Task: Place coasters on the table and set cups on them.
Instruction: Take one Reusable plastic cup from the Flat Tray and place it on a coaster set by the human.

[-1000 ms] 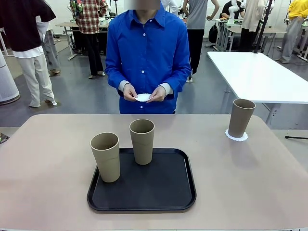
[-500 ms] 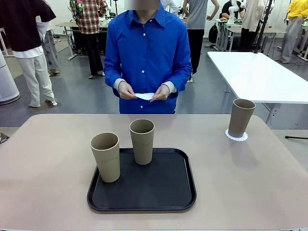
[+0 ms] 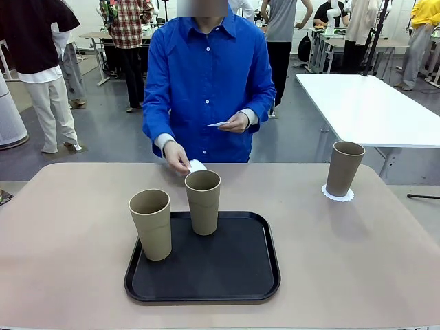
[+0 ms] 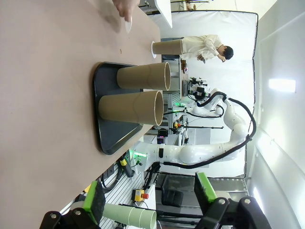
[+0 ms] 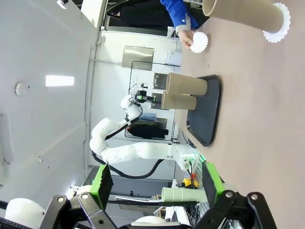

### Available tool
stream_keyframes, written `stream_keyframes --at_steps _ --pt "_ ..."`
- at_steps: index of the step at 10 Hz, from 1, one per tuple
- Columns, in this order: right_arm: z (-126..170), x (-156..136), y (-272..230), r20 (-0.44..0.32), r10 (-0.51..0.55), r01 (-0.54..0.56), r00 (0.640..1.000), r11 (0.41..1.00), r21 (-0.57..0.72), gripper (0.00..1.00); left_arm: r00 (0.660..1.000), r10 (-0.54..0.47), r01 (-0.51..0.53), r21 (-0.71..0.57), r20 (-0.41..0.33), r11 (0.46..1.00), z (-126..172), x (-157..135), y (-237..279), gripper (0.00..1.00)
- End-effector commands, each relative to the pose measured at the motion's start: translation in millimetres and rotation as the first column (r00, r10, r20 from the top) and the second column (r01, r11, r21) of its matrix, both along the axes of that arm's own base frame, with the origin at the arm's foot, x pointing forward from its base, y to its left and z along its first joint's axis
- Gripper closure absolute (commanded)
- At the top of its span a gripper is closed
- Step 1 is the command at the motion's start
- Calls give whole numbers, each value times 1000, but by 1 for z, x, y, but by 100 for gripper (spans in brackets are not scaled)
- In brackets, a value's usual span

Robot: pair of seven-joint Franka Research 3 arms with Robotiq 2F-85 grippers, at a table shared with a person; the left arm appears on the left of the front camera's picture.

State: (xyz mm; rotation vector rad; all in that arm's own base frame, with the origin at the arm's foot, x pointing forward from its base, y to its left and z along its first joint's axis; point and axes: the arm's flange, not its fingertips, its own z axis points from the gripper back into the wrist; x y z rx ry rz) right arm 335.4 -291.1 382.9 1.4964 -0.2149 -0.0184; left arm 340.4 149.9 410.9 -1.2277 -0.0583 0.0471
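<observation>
Two khaki cups stand on the black tray. A third cup stands on a white coaster at the far right of the beige table. The person's one hand lowers a coaster to the table just behind the tray. Their other hand holds another coaster at chest height. My left gripper is open with nothing in it, far from the tray cups. My right gripper is open too, well back from the cup on its coaster.
The tray takes up the table's middle. Bare tabletop lies to its left and right and along the near edge. A white rectangular table stands beyond the far right corner. Other people stand in the background.
The person's hands have parted: one has dropped to the table behind the tray with a coaster, while the other stays raised with a second coaster. Cups and tray have not moved.
</observation>
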Motion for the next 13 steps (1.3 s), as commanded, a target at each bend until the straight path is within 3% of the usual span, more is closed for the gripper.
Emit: stream_keyframes --at_steps 1,13 --pt "-1 -1 2 -1 -5 5 1000 1000 6 0 1000 -1 2 -11 8 1000 2 -1 1 0" --pt "-1 -1 2 -1 -5 5 1000 1000 6 0 1000 -1 2 -11 8 1000 2 -1 1 0"
